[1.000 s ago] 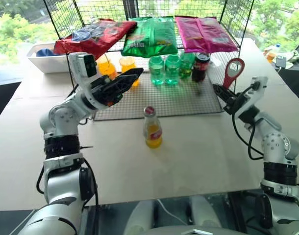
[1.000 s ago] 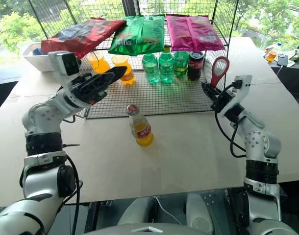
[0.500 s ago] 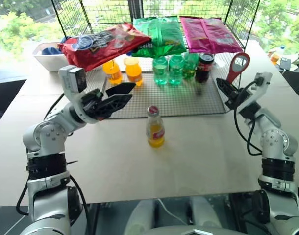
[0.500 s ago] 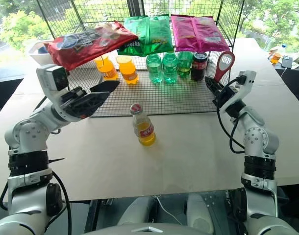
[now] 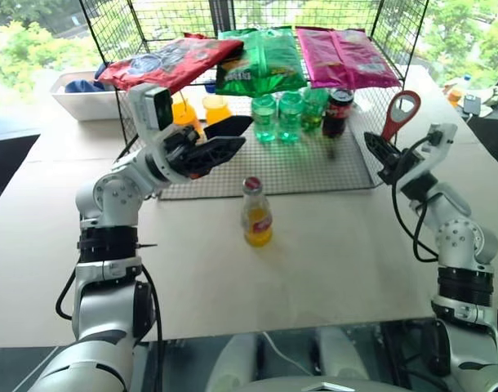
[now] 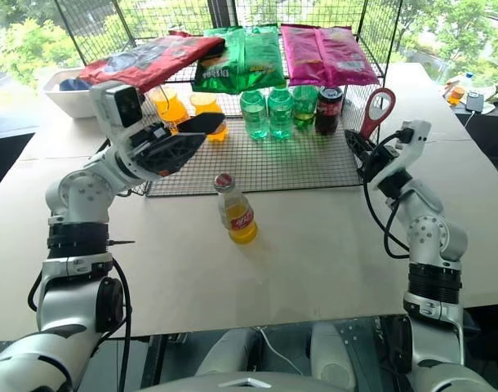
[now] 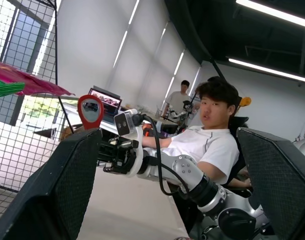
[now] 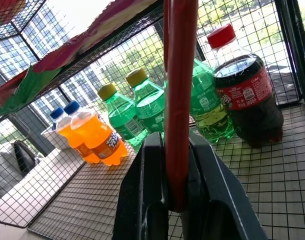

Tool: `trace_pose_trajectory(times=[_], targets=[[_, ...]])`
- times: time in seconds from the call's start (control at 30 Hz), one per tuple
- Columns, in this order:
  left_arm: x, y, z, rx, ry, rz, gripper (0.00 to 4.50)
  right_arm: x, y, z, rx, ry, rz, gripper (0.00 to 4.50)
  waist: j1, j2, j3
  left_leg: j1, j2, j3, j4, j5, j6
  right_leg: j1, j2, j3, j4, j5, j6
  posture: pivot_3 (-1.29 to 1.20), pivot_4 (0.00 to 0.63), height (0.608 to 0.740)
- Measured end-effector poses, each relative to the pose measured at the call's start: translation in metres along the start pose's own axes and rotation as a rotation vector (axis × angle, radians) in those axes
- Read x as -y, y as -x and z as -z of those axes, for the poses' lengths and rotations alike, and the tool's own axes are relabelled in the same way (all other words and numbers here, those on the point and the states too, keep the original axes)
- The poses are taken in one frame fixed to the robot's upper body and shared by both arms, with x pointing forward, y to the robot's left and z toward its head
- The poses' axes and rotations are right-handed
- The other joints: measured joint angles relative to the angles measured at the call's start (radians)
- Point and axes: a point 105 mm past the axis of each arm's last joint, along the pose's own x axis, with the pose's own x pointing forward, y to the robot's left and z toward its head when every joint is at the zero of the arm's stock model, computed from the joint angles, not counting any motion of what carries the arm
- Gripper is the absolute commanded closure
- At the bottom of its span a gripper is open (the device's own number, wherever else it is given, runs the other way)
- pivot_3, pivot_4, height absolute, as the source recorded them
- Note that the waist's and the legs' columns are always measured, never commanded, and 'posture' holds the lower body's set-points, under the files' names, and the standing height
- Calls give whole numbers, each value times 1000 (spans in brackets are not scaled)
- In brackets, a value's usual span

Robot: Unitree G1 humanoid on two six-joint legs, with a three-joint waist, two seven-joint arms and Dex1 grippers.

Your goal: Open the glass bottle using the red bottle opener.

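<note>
The glass bottle [image 5: 256,214], holding orange drink and wearing a red crown cap, stands upright on the table in front of the wire rack. Behind it and to its left, my left gripper [image 5: 231,136] hovers open and empty, pointing right, above the bottle's height. At the right, my right gripper [image 5: 379,153] is shut on the handle of the red bottle opener [image 5: 399,114], whose ring head points up. In the right wrist view the red handle [image 8: 180,100] sits clamped between the black fingers [image 8: 152,200]. The left wrist view looks across at the opener [image 7: 90,111].
A wire rack [image 5: 273,167] behind the bottle holds orange plastic bottles [image 5: 216,108], green bottles [image 5: 275,114] and a cola bottle [image 5: 337,110], with snack bags [image 5: 261,61] on its upper shelf. A white bin [image 5: 77,94] sits back left. A person [image 7: 207,135] sits beyond the table.
My left gripper has shifted right and slightly up, closer to the space above the bottle. The right gripper and opener have stayed put. The head camera has barely shifted.
</note>
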Motion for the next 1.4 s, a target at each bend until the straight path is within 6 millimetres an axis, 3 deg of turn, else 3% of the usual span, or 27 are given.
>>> trace_pose_trajectory(times=[0.6, 0.77, 0.97, 1.4], targets=[[4, 5, 7, -20, 100, 10, 50, -1, 1, 0, 6, 0, 2, 4500, 2, 0, 0, 0, 0, 0, 0, 0, 0, 0, 0, 0, 0, 0, 0, 0, 150, 740], [2, 0, 4, 19, 97, 19, 50, -1, 1, 0, 6, 0, 2, 4500, 2, 0, 0, 0, 0, 0, 0, 0, 0, 0, 0, 0, 0, 0, 0, 0, 150, 740], [-4, -17, -15, 103, 70, 61, 50, -2, 0, 1, 2, -2, -2, 4500, 3, 0, 0, 0, 0, 0, 1, 0, 0, 0, 0, 0, 0, 0, 0, 0, 150, 740], [-20, -27, -17, 153, 83, 67, 50, -2, 0, 0, 6, 1, 3, 4500, 1, 0, 0, 0, 0, 0, 1, 0, 0, 0, 0, 0, 0, 0, 0, 0, 150, 740]])
